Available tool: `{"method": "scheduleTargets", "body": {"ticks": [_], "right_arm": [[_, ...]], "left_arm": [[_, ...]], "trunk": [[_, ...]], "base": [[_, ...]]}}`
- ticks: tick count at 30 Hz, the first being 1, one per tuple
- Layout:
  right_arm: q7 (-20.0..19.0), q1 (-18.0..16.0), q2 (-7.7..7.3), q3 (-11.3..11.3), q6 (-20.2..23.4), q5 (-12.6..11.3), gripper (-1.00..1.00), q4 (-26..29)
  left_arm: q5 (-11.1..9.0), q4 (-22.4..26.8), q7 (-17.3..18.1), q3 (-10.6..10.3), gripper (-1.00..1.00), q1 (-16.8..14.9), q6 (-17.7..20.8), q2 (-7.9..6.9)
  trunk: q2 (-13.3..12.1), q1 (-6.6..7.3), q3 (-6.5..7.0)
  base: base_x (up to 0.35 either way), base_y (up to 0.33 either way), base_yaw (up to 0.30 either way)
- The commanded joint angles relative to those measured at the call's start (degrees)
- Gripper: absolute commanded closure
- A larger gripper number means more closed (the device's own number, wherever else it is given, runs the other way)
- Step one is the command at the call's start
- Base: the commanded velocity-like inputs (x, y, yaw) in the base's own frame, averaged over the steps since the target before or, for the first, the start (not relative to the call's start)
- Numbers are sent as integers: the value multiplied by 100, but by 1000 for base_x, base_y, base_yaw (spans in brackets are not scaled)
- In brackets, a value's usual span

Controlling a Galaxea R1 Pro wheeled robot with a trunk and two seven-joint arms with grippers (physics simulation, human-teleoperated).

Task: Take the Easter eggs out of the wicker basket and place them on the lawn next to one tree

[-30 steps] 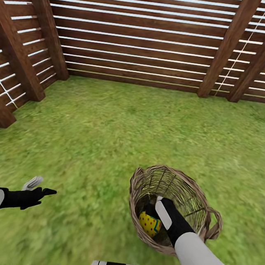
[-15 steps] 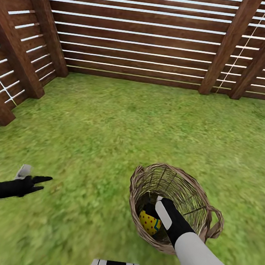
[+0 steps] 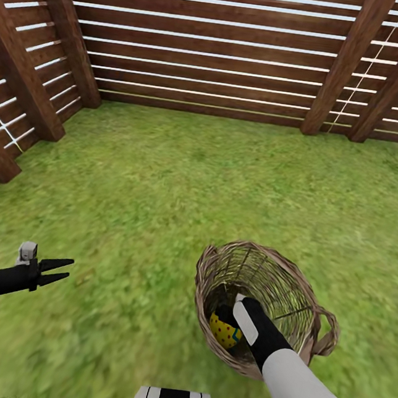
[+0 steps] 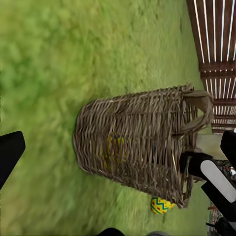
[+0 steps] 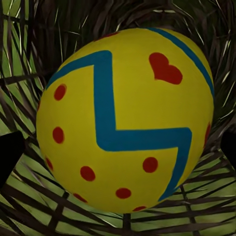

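The wicker basket (image 3: 276,283) stands on the lawn (image 3: 163,188) to my lower right. My right arm (image 3: 262,341) reaches down into it. One yellow Easter egg (image 3: 225,330) with red dots and a blue zigzag lies at the bottom. Close up, that egg (image 5: 125,123) sits between the spread fingers of my right gripper (image 5: 119,152), which is open. The left gripper (image 3: 58,271) hovers open and empty over the grass left of the basket. In the left wrist view, the basket (image 4: 137,142) shows a yellow patch through its weave, and a second egg (image 4: 161,205) lies by its far side.
A dark brown slat fence (image 3: 211,45) with slanted posts (image 3: 340,67) bounds the grass ahead and at the left (image 3: 19,90). Open grass stretches between the fence and the basket. No tree is in sight.
The left arm has drawn back to the left and its gripper has turned. The right arm stays in the basket. The whole view has shifted slightly with the camera.
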State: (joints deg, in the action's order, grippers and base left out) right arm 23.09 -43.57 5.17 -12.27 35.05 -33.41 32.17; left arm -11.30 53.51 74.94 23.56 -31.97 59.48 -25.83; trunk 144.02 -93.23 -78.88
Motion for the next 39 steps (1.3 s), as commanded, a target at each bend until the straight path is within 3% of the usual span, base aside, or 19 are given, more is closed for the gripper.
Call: {"method": "scheduleTargets", "body": {"ticks": [1,4,10,15,39], "right_arm": [[55,-3,-3,-30,7,-60,-100,8],[55,-3,-3,-30,4,-60,-100,8],[55,-3,-7,-30,-60,-60,-100,8],[55,-3,-7,-30,-73,-60,-100,8],[55,-3,3,-30,-77,-60,-100,8]], "left_arm": [[-12,-1,11,4,-100,-2,46,-1],[-13,0,12,7,-100,-2,46,-1],[-13,0,12,8,-100,29,46,-1],[-13,-1,12,8,-100,33,46,-1],[-6,1,12,8,-100,33,46,-1]], "trunk": [[3,-1,-27],[7,-9,-93],[7,-9,-93],[14,-22,-204],[19,-32,-293]], "base": [[0,0,0],[0,0,0],[0,0,0],[0,0,0],[0,0,0]]}}
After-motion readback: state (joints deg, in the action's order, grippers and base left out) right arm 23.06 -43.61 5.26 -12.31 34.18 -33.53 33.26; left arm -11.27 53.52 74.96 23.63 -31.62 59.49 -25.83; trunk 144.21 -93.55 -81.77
